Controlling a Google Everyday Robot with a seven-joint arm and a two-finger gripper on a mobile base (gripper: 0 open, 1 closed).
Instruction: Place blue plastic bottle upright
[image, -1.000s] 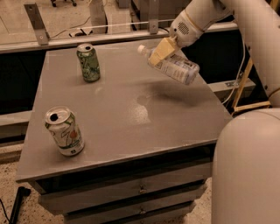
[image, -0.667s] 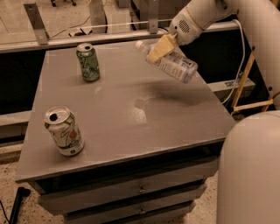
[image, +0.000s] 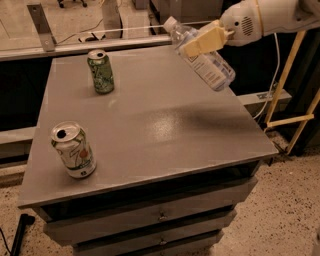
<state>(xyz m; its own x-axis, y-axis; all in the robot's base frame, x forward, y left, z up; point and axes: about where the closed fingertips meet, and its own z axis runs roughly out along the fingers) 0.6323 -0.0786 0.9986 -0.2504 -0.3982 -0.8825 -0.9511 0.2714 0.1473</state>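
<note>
I see my gripper (image: 201, 42) above the far right part of the grey table (image: 175, 135), its 2 yellowish fingers closed across the upper body of the blue plastic bottle (image: 214, 71). The bottle hangs in the air, clear of the tabletop, tilted with its white cap up toward the left and its base down toward the right; I cannot tell whether it has any liquid in it. 2 green-and-white cans stand upright on the table, well apart: the far can (image: 101, 72) near the back left, and the near can (image: 74, 151) by the front left edge with its tab hole open.
</note>
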